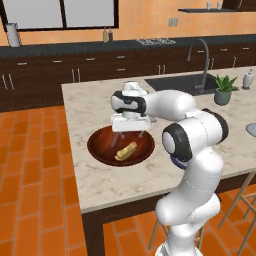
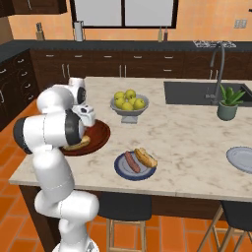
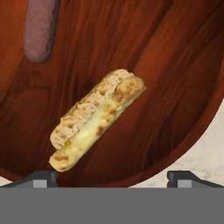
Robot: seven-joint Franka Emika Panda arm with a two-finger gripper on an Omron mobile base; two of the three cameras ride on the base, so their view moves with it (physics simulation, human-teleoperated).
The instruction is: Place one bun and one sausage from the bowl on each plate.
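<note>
Open wide and holding nothing, the end effector [image 1: 130, 136] hangs above the wide, shallow bowl of dark reddish-brown wood [image 1: 100, 148], its two dark fingers pointing down at it. Inside the bowl lies a split, toasted tan bun with a pale yellow filling [image 3: 96, 119], set diagonally across the streaked wood grain; a blunt pinkish-brown sausage [image 3: 40, 28] lies apart from it toward the bowl's far side.

The bowl sits near the front left of a pale, marbled stone tabletop [image 1: 95, 185] on a kitchen island, over an orange tiled floor [image 1: 30, 190], with dark cabinets along the back wall.

From the right base camera more shows — a small round plate with a dark navy rim [image 2: 121, 172] already carrying a sausage and a bun side by side, a paler grey-blue plate [image 2: 242, 158] well apart at the right edge, a grey pedestal bowl of yellow-green apples [image 2: 129, 111] and a small potted green plant [image 2: 228, 104] beside the dark sink [image 2: 192, 93].
</note>
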